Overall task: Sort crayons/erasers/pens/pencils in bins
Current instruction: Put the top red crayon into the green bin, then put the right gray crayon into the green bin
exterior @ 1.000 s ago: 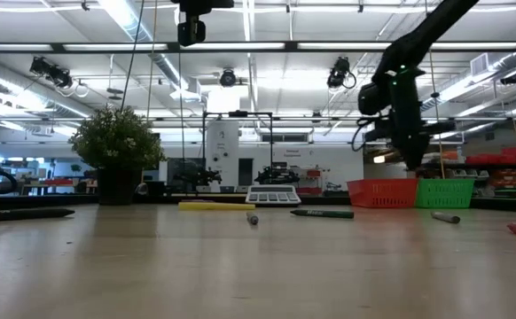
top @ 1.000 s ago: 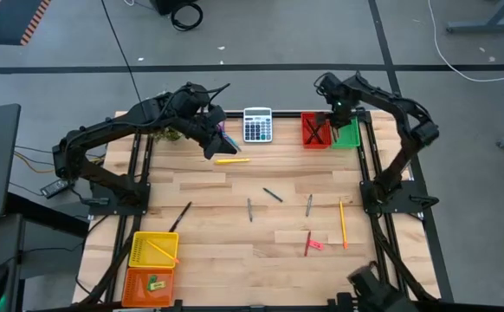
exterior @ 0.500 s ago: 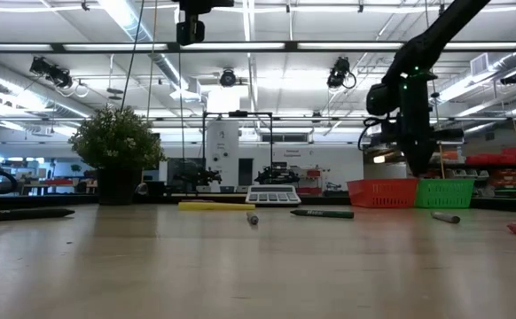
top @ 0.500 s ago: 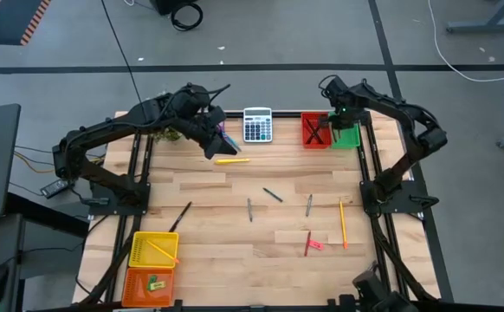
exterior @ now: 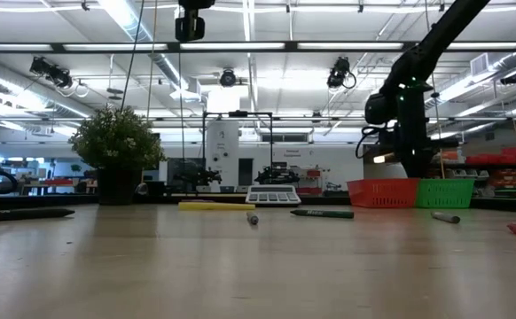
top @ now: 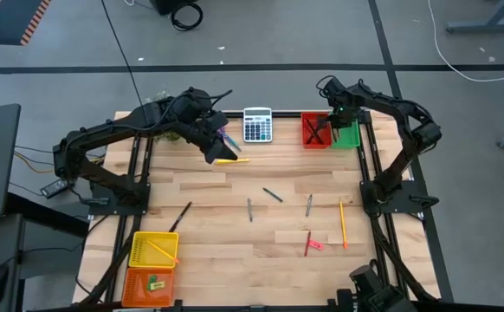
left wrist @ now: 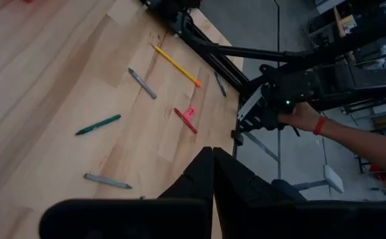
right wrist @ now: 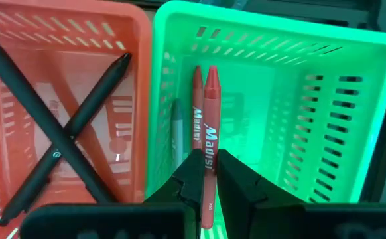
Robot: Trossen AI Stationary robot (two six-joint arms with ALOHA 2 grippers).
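Right gripper (right wrist: 206, 174) pinches a red crayon (right wrist: 208, 133) between its two dark, wedge-shaped fingers, the paper-wrapped stick pointing up the frame over the green bin (right wrist: 372, 99); another red crayon (right wrist: 197, 109) and a dull grey one (right wrist: 178, 129) lie on that bin's slotted plastic floor. Just left of it in the same view sits the red bin (right wrist: 138, 99), also ribbed mesh plastic, holding two slim black pens (right wrist: 60, 143) crossed in an X. From above, this gripper (top: 342, 119) hovers at the upper right of the pale plank table (top: 209, 251), over the two bins. Left gripper (top: 216, 151) sits at the upper centre-left with its smooth dark fingers (left wrist: 209, 179) pressed flat together and nothing between them, high above the bright yellow pen (top: 233, 160); a grey calculator (top: 257, 126) lies near. Loose across the middle of the wood are a dark green stick (top: 273, 194), two grey crayons (top: 249, 209), a black pen (top: 181, 216), a long orange pencil (top: 342, 223), a red crayon (top: 306, 243) and a small pink eraser (top: 315, 245) touching it. At the lower left stand the yellow bin (top: 138, 250), with an orange pencil inside, and the orange bin (top: 135, 283), with a small green eraser (top: 156, 283).
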